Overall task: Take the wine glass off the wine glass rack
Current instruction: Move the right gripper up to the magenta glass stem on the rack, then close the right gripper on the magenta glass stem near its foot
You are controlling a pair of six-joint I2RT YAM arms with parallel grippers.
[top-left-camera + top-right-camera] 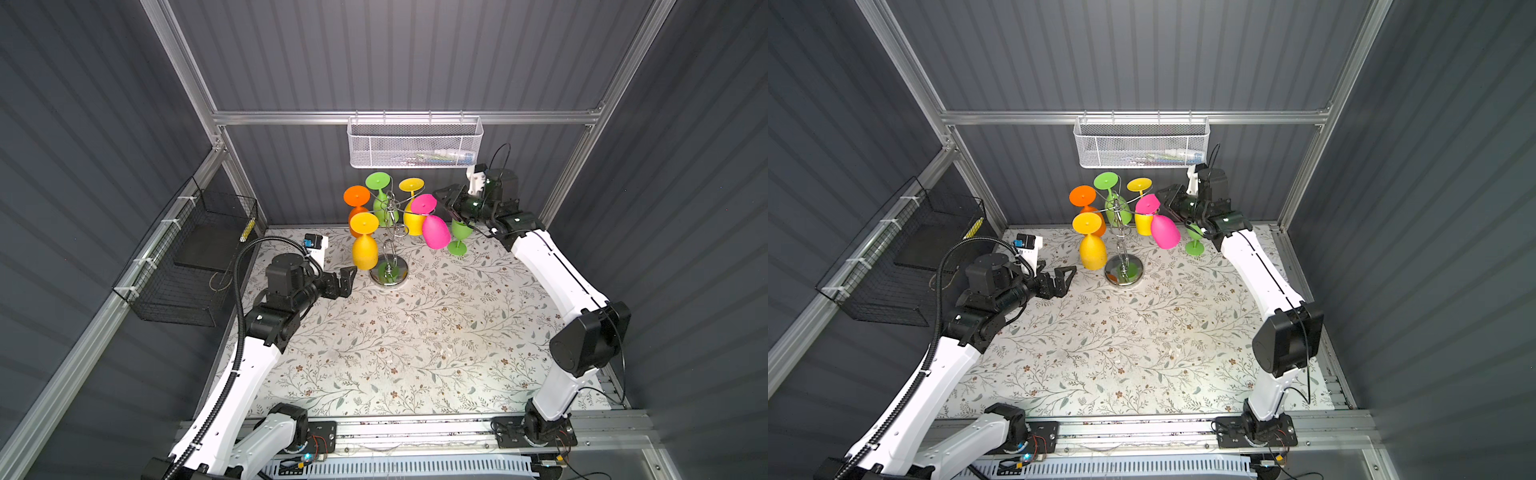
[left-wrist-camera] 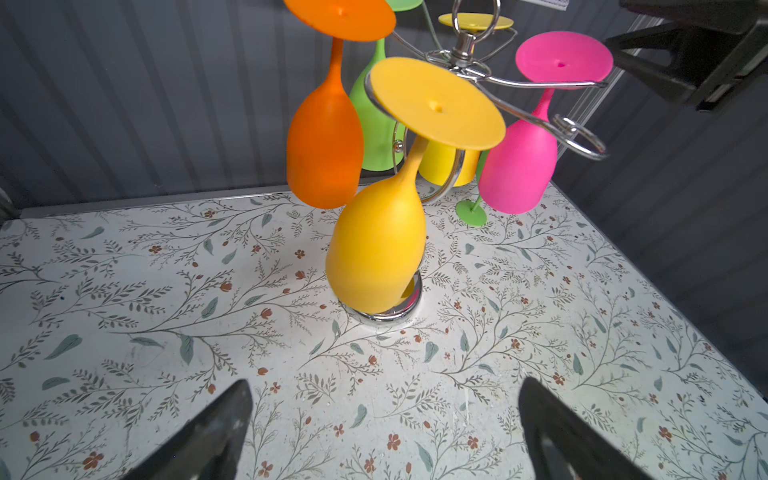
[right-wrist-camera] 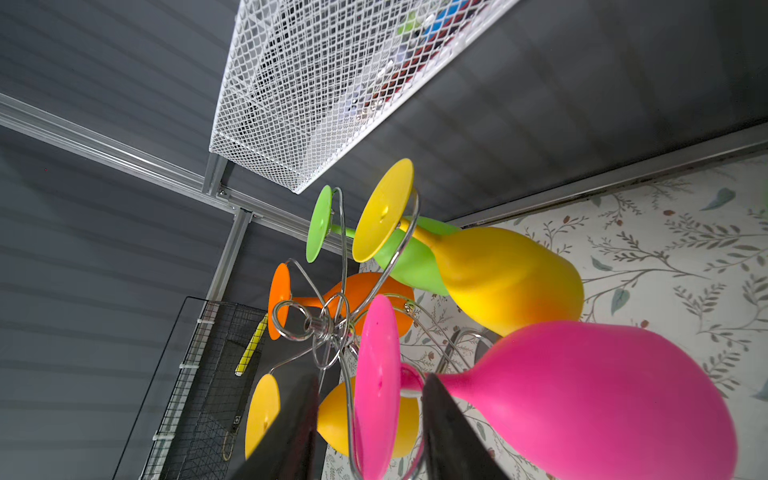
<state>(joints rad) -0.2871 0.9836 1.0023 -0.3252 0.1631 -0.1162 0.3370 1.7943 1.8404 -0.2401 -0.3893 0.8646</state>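
I see the floral worktop (image 1: 415,353) with the wine glass rack (image 1: 389,272) standing near its back edge, about midway along. The pink wine glass (image 1: 435,232) hangs upside down and tilted from a rack arm on the side towards the right edge. My right gripper (image 3: 370,380) straddles its foot and stem with the jaws apart. My left gripper (image 1: 348,281) gapes wide and empty well above the table, to the left front of the rack.

Wine glasses: six counted. Five were on wine glass rack (image 1: 389,272): orange glass (image 1: 356,195), green glass (image 1: 378,181), yellow glass (image 1: 411,185), pink glass (image 1: 435,232), amber glass (image 1: 365,251). Sixth, second green glass (image 1: 457,248), was on table (image 1: 415,332). Racks: one. Baskets: two, namely white mesh basket (image 1: 415,145) and black wire basket (image 1: 187,270). Robot arms: two, left arm (image 1: 249,374) and right arm (image 1: 557,270).
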